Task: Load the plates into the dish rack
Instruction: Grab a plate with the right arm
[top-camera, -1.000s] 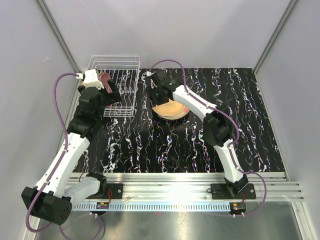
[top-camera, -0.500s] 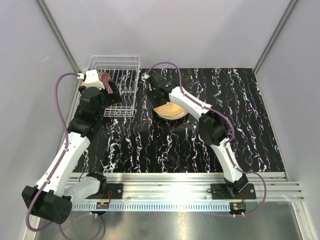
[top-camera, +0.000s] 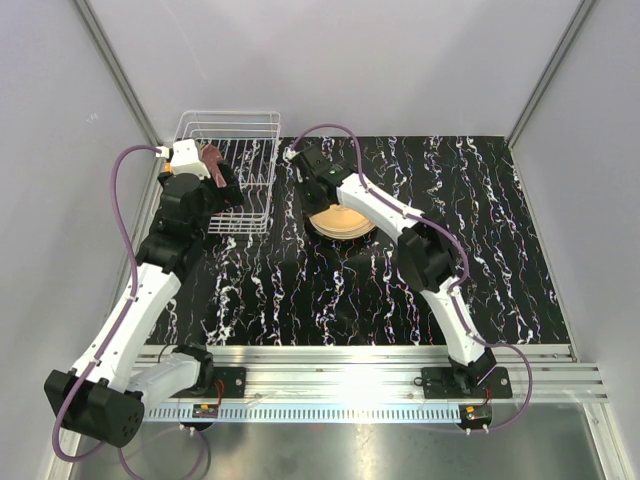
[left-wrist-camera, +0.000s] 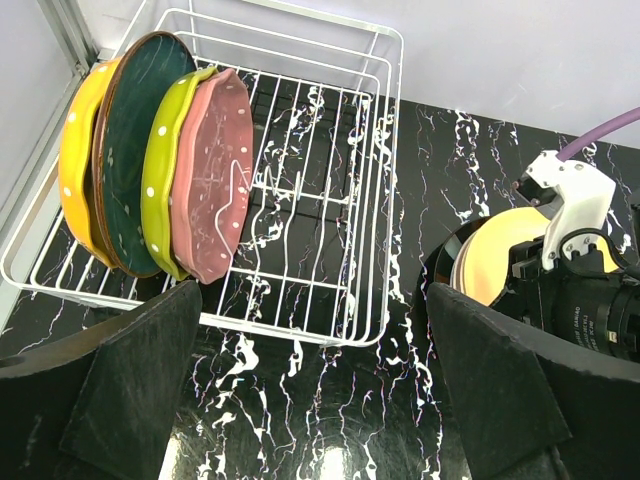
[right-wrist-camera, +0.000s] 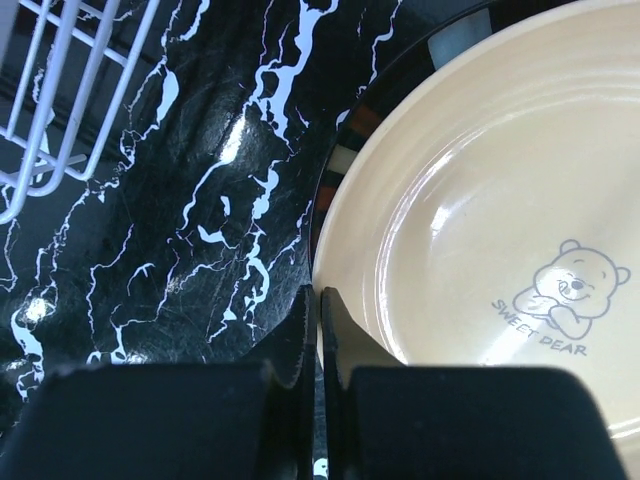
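Marbled table (right-wrist-camera: 150, 200): right gripper (right-wrist-camera: 317, 305) closed, seemingly at cream plate (right-wrist-camera: 480, 200) rim.

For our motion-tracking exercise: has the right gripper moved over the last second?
Yes. The right gripper, jaws shut, has shifted slightly downward and is now at the left rim of the stack of plates.

**Robotics laboratory test cell.** Plain grey panel walls (top-camera: 350, 60) framed by aluminium struts (top-camera: 118, 70) enclose a black, white-veined counter (top-camera: 500, 250). Two white jointed arms, the left arm (top-camera: 140, 300) and the right arm (top-camera: 445, 285), are bolted to a slotted aluminium rail (top-camera: 350, 362) at the near edge. Exposed purple cables (top-camera: 113, 205) loop alongside them. Household items, a wire dish rack (top-camera: 255, 150) and plates (top-camera: 340, 222), sit on the counter amid this bare apparatus.
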